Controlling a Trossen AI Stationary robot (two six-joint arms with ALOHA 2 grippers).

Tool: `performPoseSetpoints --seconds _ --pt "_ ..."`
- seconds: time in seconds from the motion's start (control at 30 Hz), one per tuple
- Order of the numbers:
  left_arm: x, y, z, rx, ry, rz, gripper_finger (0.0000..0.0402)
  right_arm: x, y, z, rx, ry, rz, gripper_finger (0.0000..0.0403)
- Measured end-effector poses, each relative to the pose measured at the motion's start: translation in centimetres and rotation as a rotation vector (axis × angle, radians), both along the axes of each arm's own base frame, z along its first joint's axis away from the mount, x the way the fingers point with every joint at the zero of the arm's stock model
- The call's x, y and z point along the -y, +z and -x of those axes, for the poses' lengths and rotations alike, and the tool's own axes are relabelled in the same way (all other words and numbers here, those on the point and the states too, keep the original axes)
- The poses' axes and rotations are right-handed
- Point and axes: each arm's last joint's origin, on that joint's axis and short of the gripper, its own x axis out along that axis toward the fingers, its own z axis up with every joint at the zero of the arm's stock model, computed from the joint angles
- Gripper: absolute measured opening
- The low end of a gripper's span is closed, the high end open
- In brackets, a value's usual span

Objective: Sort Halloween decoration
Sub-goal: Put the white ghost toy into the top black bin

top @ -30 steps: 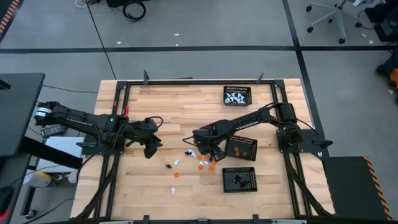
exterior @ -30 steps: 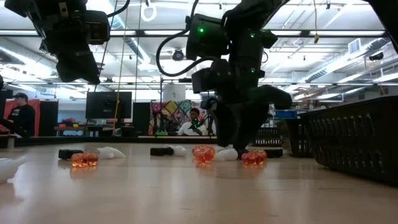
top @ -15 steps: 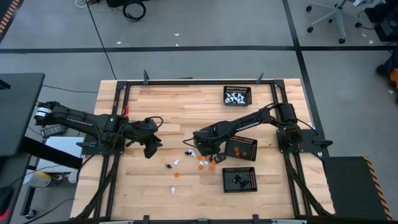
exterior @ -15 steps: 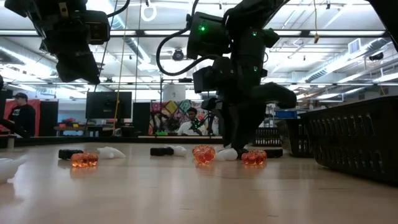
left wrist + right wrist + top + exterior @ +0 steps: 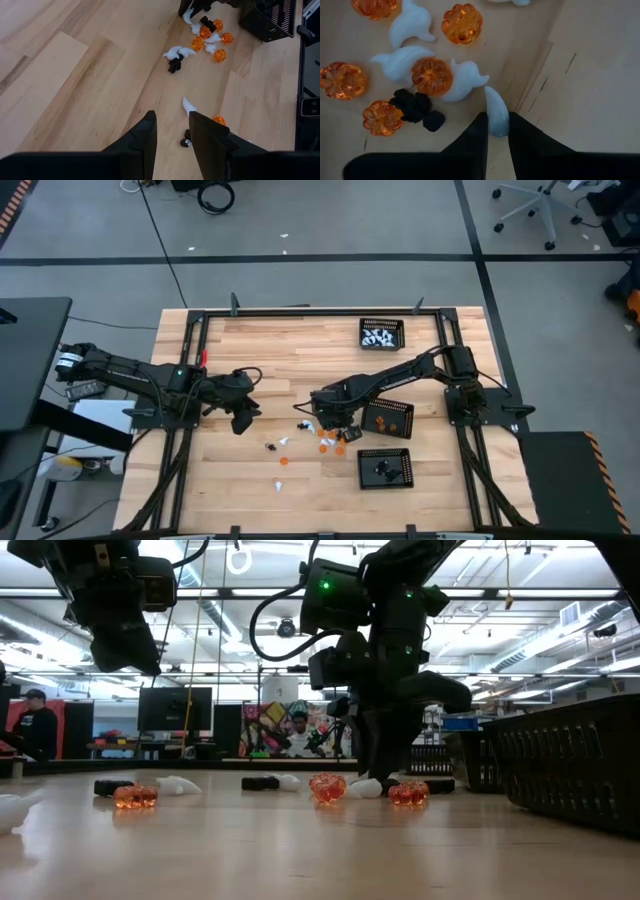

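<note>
Right tool [image 5: 495, 131] clenched on a white ghost figure [image 5: 496, 114] lying on the surface [image 5: 580, 80] beside orange pumpkins [image 5: 431, 76]. Likely light, rigid, slippery plastic; grip across its narrow body. Left tool [image 5: 172, 131] hovers apart, released.

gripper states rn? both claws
Left claw: open, empty, above the table.
Right claw: shut on a white ghost figure at the pile.

The white figure [image 5: 496, 117] is partly hidden between dark fingers [image 5: 470, 137]; an orange pumpkin [image 5: 374, 7] is cut off at upper left.
</note>
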Motion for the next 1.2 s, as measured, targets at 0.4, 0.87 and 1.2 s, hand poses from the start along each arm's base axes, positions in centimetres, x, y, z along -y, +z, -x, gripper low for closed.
performPoseSetpoints --seconds 0.4,0.87,1.2 --pt "0.0 0.0 0.0 0.000 0.000 0.000 0.0123 0.8 2.3 0.4 0.053 -0.081 0.042 0.0061" --pt "0.0 0.0 0.0 -0.001 -0.002 -0.003 0.0123 7.3 8.9 4.6 0.031 -0.324 0.214 0.0062" --pt "0.0 0.0 0.0 0.003 0.012 -0.011 0.0123 14.8 11.6 8.7 0.002 -0.571 0.252 0.0063"
